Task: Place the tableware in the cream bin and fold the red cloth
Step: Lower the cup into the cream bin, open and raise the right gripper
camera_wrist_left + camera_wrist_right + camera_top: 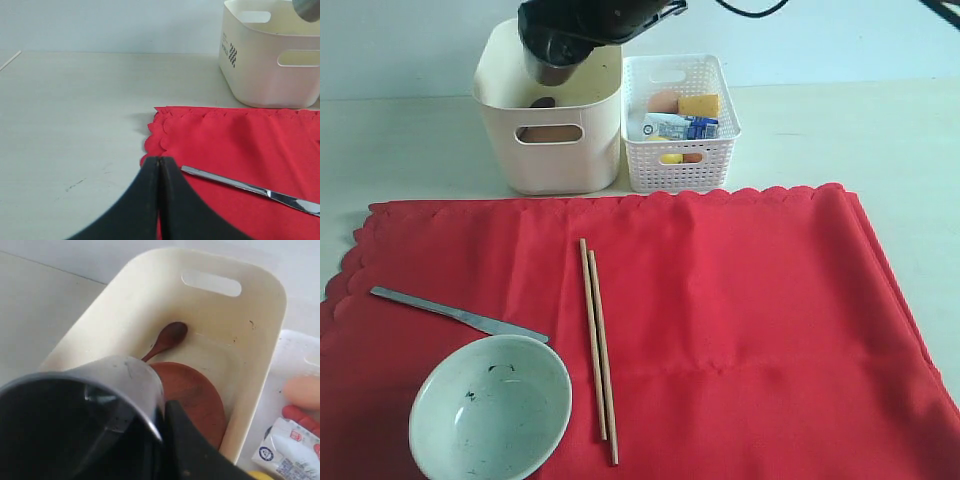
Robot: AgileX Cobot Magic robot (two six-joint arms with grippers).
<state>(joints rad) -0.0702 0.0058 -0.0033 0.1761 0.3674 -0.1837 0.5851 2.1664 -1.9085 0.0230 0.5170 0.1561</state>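
**mossy_k:** So how far along was it at that point?

**tinbot:** Roughly halfway on the dishes imo. The right gripper (165, 425) was clamped on the rim of the steel cup (115, 375), hanging over the open cream bin (260, 340). Right below the cup, the round brown plate (195, 395) and the dark wooden spoon (167, 337) lay on the bin floor. So two in, and a third looked about to go.

**mossy_k:** And the rest?

**tinbot:** The metal knife (455, 313), wooden chopstick pair (597, 340) and pale speckled bowl (490, 410) all lay out on the red cloth (750, 300), well away from that gripper. The left gripper (159, 175) was pinched shut on nothing, well above the cloth's scalloped corner, with the knife's end just ahead of its tips. The cloth was spread flat, no fold started, and I'd say it couldn't really be folded until those three were off it.
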